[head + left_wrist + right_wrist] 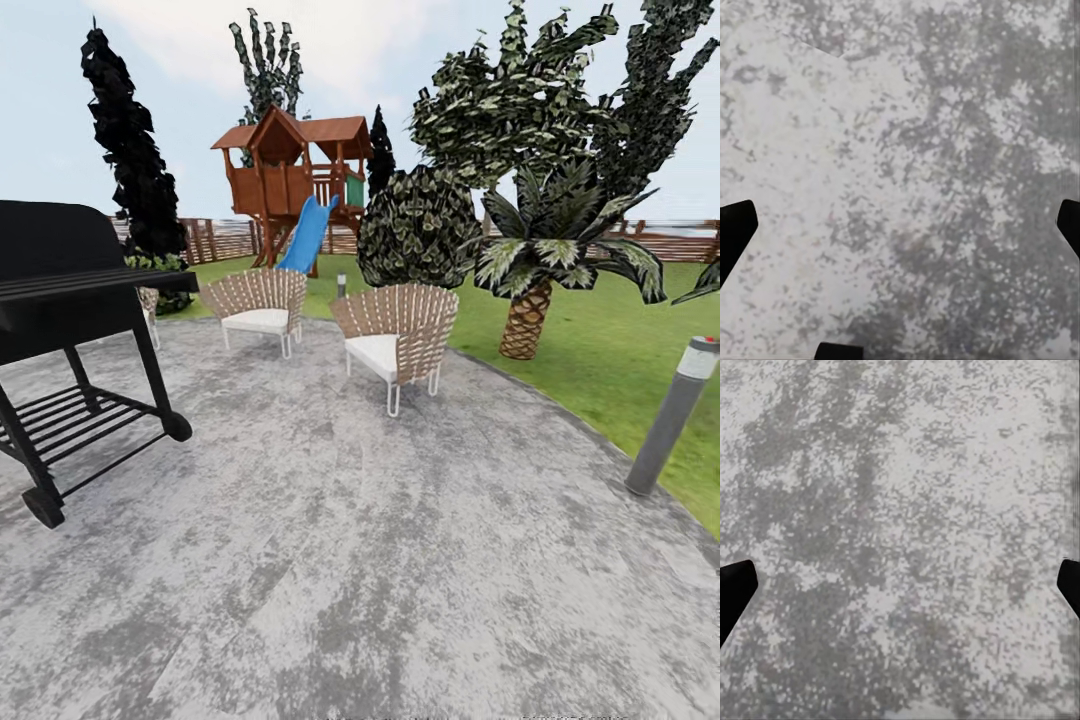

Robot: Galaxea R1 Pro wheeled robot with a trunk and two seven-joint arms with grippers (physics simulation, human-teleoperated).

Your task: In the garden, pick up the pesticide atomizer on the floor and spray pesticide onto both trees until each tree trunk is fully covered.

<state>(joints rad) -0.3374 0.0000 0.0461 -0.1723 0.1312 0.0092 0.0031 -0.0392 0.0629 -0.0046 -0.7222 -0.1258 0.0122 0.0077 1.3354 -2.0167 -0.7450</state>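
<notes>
Grey mottled stone patio (pixel 380 560) across most of head view, curved edge meeting green lawn (pixel 600 340) at right; brown slatted fence (pixel 680 240) along far side of lawn. Tall dark ragged trees behind: one far left (pixel 125 140), another w/ big leafy crown upper right (pixel 520 100); trunks hidden, can't tell if those are the task's trees. Wooden playhouse (pixel 295 170) w/ blue slide (pixel 308 235) in middle distance. Black barbecue grill (pixel 60 300) on wheels at left edge of patio. Round dark bush (pixel 415 225) beside short palm w/ scaly trunk (pixel 525 315) on grass. Two wicker chairs w/ white cushions, nearer one (pixel 395 340) and farther one (pixel 258 305), near patio's far edge, a third wicker chair mostly hidden behind grill. Grey bollard lamp (pixel 672 415) leaning at right, on patio rim. Atomizer not made out anywhere. Left gripper (pixel 900 225) over bare stone, black fingertips (pixel 733 225) at opposite frame edges, spread wide, nothing between. Right gripper (pixel 900 585) likewise over stone, fingertips (pixel 733 585) far apart, holding nothing
</notes>
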